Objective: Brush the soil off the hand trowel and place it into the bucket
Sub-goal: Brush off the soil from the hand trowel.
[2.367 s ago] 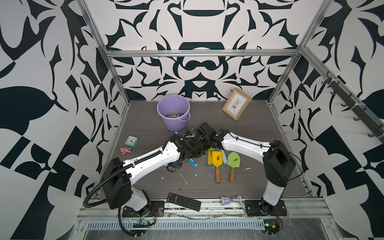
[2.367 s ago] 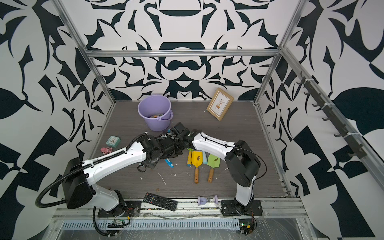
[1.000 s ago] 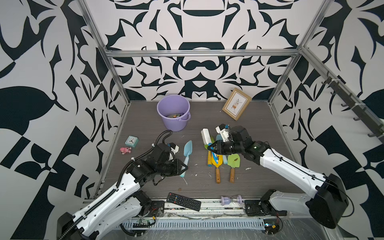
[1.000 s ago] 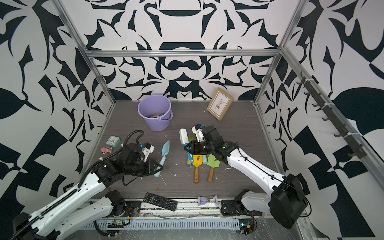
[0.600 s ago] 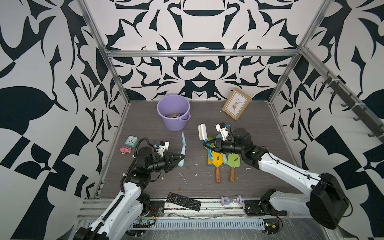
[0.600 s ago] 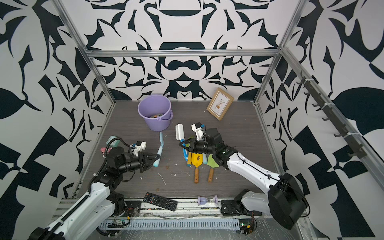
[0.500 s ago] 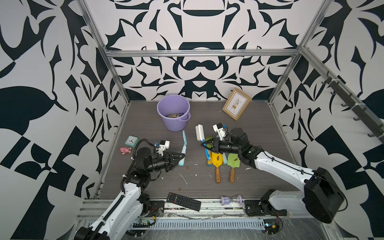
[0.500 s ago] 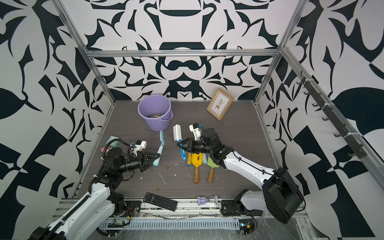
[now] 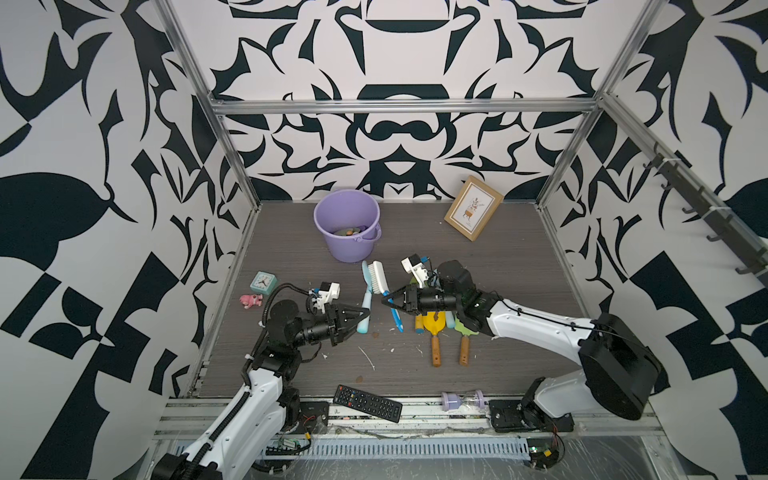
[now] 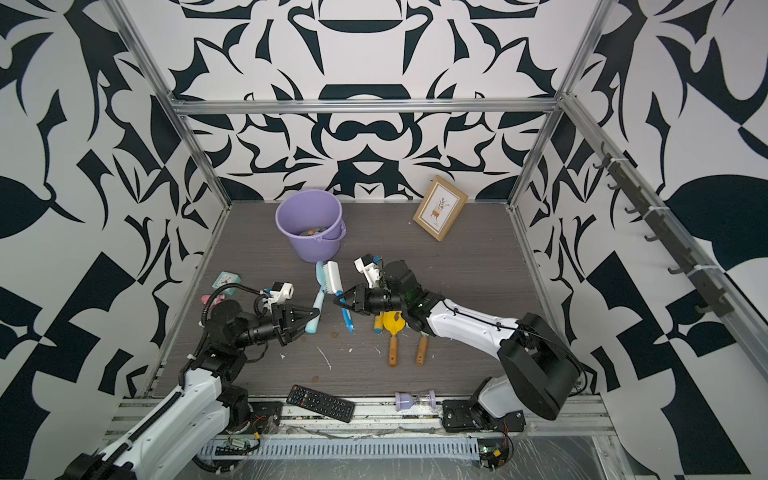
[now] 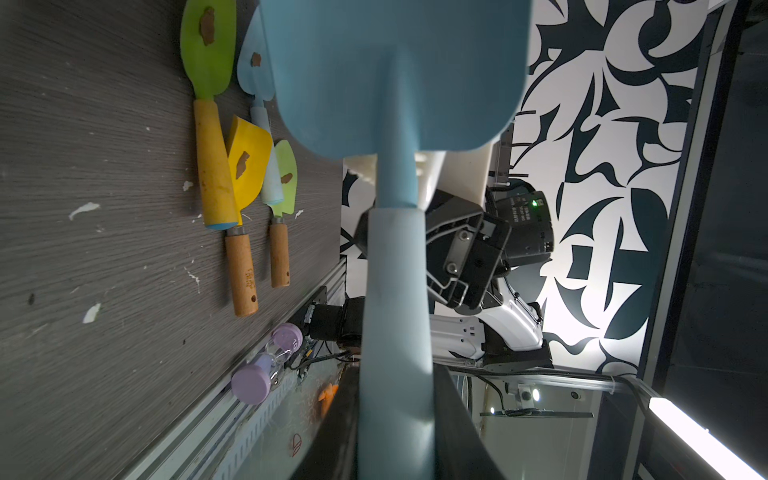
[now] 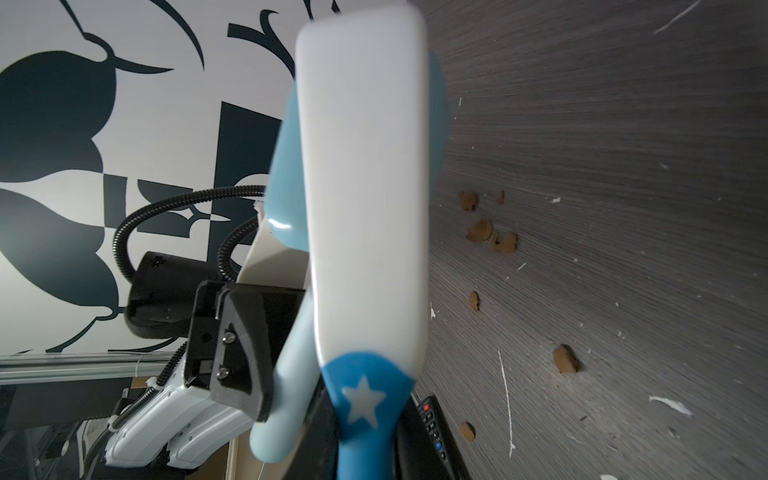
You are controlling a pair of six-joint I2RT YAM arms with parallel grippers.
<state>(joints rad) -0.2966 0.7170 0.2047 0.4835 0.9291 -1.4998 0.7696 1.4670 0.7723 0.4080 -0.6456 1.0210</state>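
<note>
My left gripper (image 10: 313, 316) clamps the handle of the pale blue plastic hand trowel (image 10: 319, 291), with its blade toward the round lilac plastic bucket (image 10: 316, 249). My right gripper (image 10: 340, 301) grips the blue-handled white-bristled brush (image 10: 332, 277), whose head is just beside the trowel's blade.

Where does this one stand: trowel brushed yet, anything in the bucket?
Done: both tools are picked up, the left gripper shut on the blue trowel, the right gripper shut on the brush. Soil crumbs lie on the table. In hand: brush head beside the raised blade, apparently mid-brushing. Left: the trowel is not yet in the bucket, which already holds a few items.
</note>
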